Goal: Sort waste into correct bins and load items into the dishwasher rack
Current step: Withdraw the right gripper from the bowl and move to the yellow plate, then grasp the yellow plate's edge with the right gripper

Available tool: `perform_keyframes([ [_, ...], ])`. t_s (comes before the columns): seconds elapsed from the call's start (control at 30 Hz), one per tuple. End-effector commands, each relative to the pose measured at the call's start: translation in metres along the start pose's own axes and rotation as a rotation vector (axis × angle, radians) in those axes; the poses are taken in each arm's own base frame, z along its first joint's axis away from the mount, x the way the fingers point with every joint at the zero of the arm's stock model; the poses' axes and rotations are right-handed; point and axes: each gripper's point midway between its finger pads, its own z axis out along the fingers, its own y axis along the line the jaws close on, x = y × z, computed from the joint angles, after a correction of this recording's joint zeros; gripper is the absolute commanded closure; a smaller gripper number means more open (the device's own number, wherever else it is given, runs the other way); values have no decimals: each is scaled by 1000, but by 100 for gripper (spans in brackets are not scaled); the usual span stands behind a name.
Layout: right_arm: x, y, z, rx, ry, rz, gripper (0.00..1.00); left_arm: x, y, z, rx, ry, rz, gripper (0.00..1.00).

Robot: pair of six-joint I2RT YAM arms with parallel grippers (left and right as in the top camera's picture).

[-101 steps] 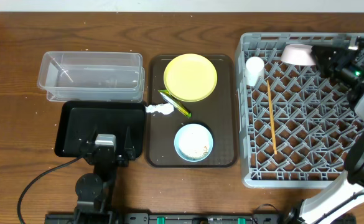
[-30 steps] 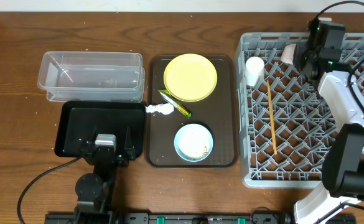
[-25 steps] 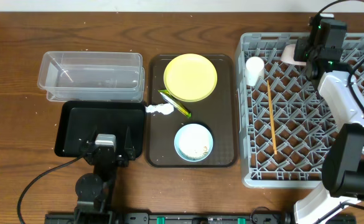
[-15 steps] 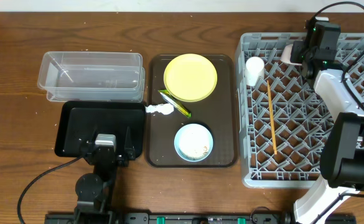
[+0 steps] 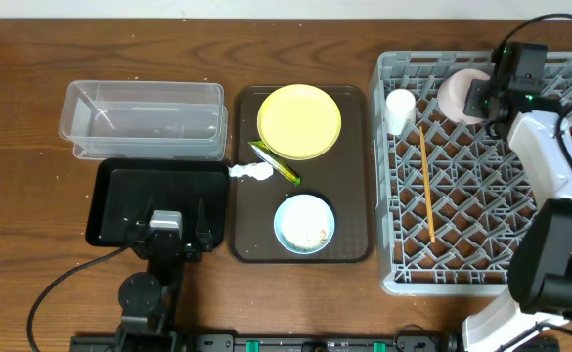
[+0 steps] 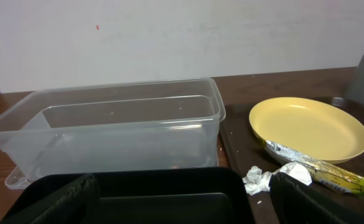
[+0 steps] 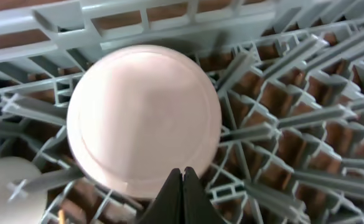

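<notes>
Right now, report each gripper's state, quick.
Left gripper: open, holding nothing, above the black tray.
Right gripper: shut, holding nothing, over the pale pink cup.

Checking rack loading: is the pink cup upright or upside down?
Upside down: the pink cup shows a flat closed base, no hollow, in the grey rack.

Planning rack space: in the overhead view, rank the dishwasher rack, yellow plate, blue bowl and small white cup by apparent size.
Largest to smallest:
1. dishwasher rack
2. yellow plate
3. blue bowl
4. small white cup
The gaps between them are clear, so none tie.
</notes>
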Motion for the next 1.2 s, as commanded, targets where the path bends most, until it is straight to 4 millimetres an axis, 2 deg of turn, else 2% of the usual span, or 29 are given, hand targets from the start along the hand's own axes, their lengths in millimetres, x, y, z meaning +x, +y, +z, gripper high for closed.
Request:
perform_keyframes([
  [0.0,-13,11,-23,-77,-43,45,96,19,3,1,-21,57,10,10],
  [0.1,-24,37,-50,-225,-81,36,94,19,3,1,-21,57,10,10],
  [0.2,-33,71,-91,-408,-124,7,91,19,3,1,-21,57,10,10],
  [0.27,-33,96,-122,-520,-146,-29,89,19,3,1,-21,57,10,10],
  [0.3,-32,105,-131,-547,-149,-43,88,19,3,1,-21,57,10,10],
  [0.37,-24,127,-153,-597,-147,-88,85,19,3,1,-21,57,10,10],
  [0.4,-13,146,-165,-629,-134,-135,83,19,3,1,-21,57,10,10],
  [0.5,13,185,-182,-694,-93,-236,80,19,3,1,-21,57,10,10],
  [0.63,54,231,-200,-773,-17,-368,76,19,3,1,-21,57,10,10],
  [0.83,103,276,-219,-834,55,-500,71,19,3,1,-21,57,10,10],
  [1.0,135,297,-208,-725,67,-610,65,19,3,1,-21,57,10,10],
  [1.17,163,313,-195,-662,94,-688,64,19,3,1,-21,57,10,10],
])
